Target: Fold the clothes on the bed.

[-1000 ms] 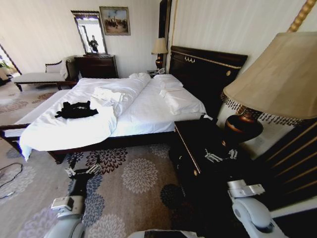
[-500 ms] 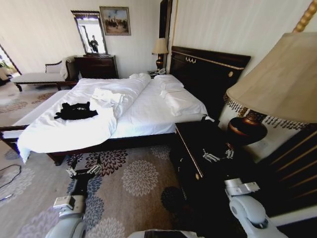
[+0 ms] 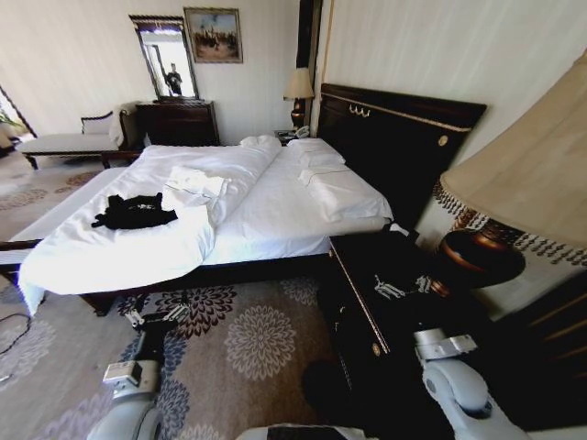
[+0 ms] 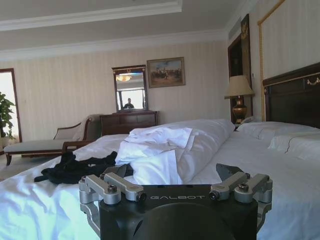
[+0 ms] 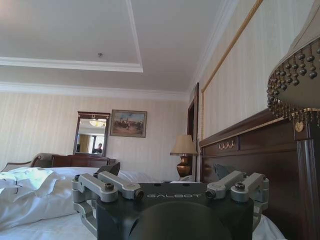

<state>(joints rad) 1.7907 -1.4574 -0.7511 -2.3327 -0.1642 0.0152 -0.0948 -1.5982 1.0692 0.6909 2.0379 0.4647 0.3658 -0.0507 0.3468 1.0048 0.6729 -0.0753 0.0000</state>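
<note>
Open patterned carpet (image 3: 257,335) is seen between robot and bed (image 3: 275,215). Right side is blocked by dark nightstand (image 3: 385,293) and lamp (image 3: 514,202). T-shirt (image 3: 133,212) is flanked by folded duvet (image 3: 197,181); sheet around it is unobstructed.

Wide white bed (image 3: 275,206) with dark headboard at 2 o'clock; crumpled black T-shirt (image 3: 134,212) lying on the sheet at 11 o'clock, folded duvet (image 3: 197,180) just beside it, pillows (image 3: 335,188) toward 1 o'clock
</note>
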